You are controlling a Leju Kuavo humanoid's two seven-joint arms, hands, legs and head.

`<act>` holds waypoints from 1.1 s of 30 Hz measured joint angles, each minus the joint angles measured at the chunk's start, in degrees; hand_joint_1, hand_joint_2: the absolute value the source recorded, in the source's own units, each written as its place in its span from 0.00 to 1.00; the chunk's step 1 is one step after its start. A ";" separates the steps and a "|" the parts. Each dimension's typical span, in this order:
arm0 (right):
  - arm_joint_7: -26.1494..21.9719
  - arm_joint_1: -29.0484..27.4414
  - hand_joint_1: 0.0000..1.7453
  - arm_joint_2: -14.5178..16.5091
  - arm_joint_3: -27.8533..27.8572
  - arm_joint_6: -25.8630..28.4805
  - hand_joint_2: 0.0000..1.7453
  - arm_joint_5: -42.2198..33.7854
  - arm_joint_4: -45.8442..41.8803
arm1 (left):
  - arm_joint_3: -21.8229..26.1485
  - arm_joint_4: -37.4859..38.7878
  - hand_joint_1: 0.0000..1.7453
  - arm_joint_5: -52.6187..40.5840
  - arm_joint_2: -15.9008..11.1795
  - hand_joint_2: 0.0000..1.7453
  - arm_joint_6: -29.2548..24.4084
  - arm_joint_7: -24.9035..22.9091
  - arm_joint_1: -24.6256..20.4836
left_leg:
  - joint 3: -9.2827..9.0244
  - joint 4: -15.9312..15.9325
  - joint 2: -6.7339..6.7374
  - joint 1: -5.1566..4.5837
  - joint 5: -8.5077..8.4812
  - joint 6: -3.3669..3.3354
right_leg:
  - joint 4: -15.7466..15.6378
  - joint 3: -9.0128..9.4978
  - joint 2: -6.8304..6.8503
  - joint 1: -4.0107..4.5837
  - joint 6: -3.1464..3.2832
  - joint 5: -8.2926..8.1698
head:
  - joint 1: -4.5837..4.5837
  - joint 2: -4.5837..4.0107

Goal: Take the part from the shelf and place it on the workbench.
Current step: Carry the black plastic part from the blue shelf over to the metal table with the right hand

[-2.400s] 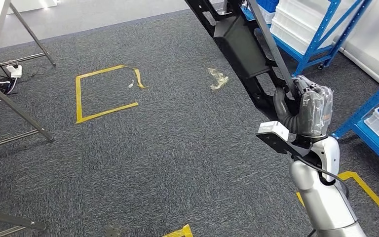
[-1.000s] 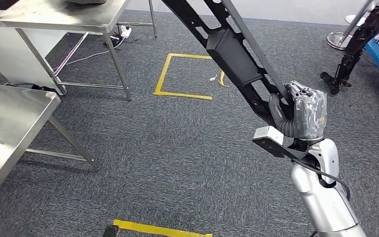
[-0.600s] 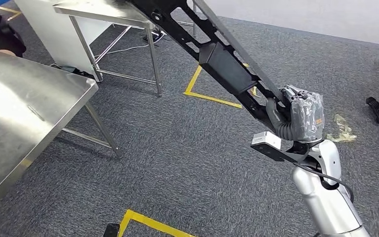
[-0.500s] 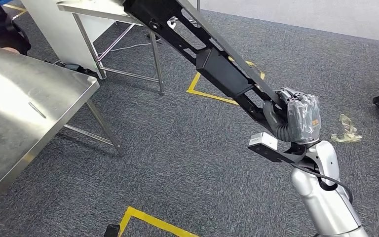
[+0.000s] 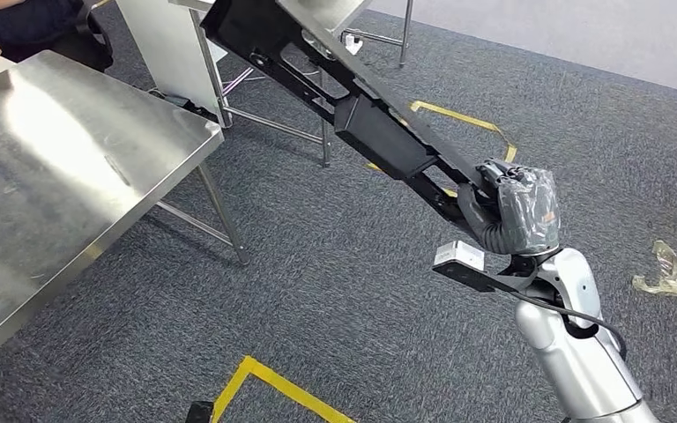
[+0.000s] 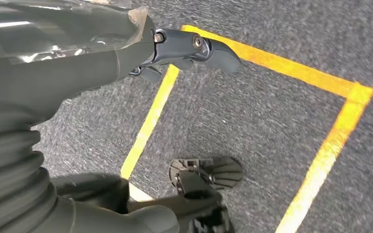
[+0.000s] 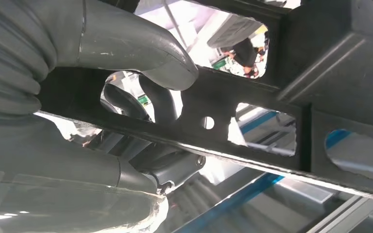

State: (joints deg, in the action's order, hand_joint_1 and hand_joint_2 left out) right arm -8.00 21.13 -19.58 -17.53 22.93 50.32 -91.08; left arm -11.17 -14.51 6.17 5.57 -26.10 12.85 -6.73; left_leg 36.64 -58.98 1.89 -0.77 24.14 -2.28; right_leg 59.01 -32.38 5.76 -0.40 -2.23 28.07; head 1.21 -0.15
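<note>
The part (image 5: 379, 132) is a long black frame with cut-outs and a box-shaped middle. It slants up from my right hand (image 5: 516, 211) towards the upper left, its far end reaching over the steel tables. That plastic-wrapped hand grips the part's lower end; in the right wrist view the thumb (image 7: 126, 43) and darker fingers wrap a bar of the part (image 7: 291, 73). The steel workbench (image 5: 53, 176) stands at the left, its top bare. My left hand (image 6: 53, 97) hangs over the carpet, fingers apart, holding nothing.
A second steel table (image 5: 317, 13) stands behind the workbench, its legs under the part. A person (image 5: 35, 22) is at the workbench's far corner. Yellow floor tape (image 5: 273, 388) lies near my feet, more tape (image 5: 458, 119) beyond, and a tape square (image 6: 320, 82). Crumpled plastic (image 5: 665, 273) lies right.
The camera has swung left: the blue shelves have left the picture and the steel workbench has come in at the left. My right hand keeps its grip on the part.
</note>
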 joint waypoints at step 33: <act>-0.05 0.49 0.97 -0.58 -0.83 -2.28 1.00 1.77 -0.37 | -0.78 -0.04 0.00 -0.09 0.09 1.00 0.28 -0.10 -0.29 | -0.18 0.38 -1.57 0.43 -0.41 -0.66 | 2.68 -1.09 -2.03 -0.32 -0.79 1.45 | -0.33 0.00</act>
State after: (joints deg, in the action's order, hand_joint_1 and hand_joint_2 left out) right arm -8.05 21.62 -20.16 -18.36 20.65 52.09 -91.45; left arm -11.96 -14.55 6.08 5.67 -25.82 12.75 -7.03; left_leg 36.46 -58.60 0.32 -0.34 23.73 -2.93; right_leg 61.69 -33.47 3.72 -0.72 -3.02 29.53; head 0.87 -0.15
